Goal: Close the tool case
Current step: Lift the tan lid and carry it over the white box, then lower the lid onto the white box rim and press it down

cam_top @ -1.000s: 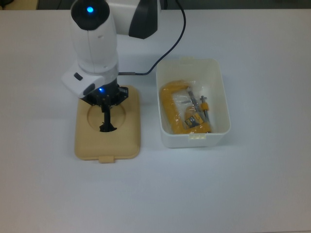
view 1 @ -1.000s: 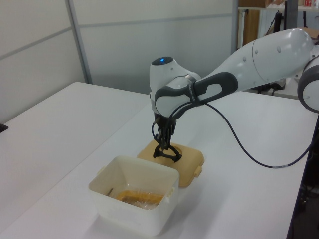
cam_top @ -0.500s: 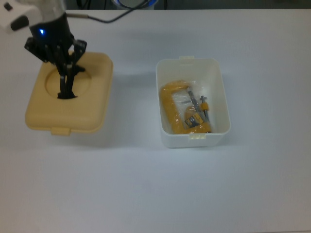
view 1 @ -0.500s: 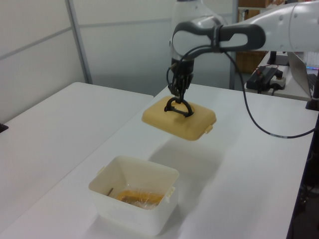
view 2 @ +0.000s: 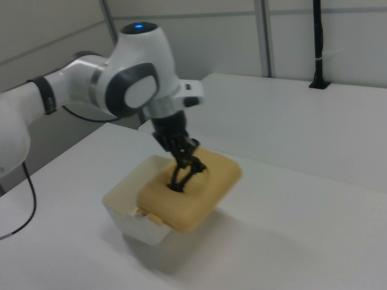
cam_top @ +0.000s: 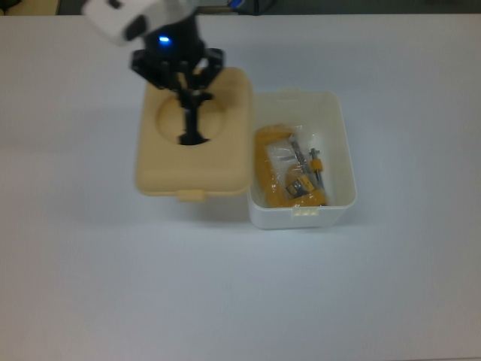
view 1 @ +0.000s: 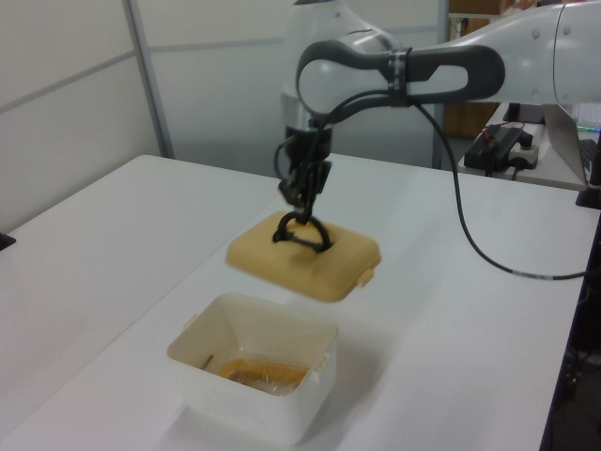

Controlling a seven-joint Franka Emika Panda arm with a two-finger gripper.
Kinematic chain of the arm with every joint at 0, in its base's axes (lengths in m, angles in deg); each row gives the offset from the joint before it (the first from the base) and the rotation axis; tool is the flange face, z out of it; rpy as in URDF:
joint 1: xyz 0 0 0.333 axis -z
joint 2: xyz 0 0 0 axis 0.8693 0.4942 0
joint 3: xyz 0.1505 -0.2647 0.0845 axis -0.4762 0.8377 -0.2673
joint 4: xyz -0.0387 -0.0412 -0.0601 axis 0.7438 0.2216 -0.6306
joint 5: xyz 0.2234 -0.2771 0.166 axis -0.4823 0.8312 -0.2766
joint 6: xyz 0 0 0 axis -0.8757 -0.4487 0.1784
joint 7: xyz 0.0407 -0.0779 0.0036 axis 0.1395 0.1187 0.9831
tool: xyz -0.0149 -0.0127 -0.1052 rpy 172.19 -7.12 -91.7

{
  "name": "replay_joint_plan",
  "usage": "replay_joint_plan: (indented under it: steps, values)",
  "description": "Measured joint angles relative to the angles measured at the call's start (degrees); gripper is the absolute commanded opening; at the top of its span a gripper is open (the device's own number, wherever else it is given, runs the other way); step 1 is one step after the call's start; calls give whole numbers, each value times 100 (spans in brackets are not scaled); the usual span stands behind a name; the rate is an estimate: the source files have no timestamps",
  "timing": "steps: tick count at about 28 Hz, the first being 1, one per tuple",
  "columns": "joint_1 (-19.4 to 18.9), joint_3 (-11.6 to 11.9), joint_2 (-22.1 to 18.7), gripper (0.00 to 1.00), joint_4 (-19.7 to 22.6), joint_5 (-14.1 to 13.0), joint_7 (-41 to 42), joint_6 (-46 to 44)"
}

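White table, grey partition panels

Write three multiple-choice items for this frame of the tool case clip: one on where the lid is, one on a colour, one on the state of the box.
1. Where is the lid?
A. Seated on the box
B. Held in the air beside the box
C. Lying inside the box

2. What colour is the tool in the box?
A. Yellow
B. Blue
C. Green

3. What state is the box in?
A. Latched shut
B. Tipped on its side
C. Open and upright

Key:
1 B: the gripper holds the lid's black handle and the left view shows it hanging clear of the table.
2 A: the top view shows a yellow clamp-like tool in clear wrap.
3 C: its contents are visible from above and the lid only overlaps its edge.
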Motion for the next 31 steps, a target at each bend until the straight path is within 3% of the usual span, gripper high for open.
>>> replay_joint_plan:
  steps: [6,13,31]
  values:
    - [-681,-9,0,0,5,0,-535,0]
    - [-1148,-9,0,0,6,42,-731,3]
    - [-1303,-31,203,0,9,406,-771,286]
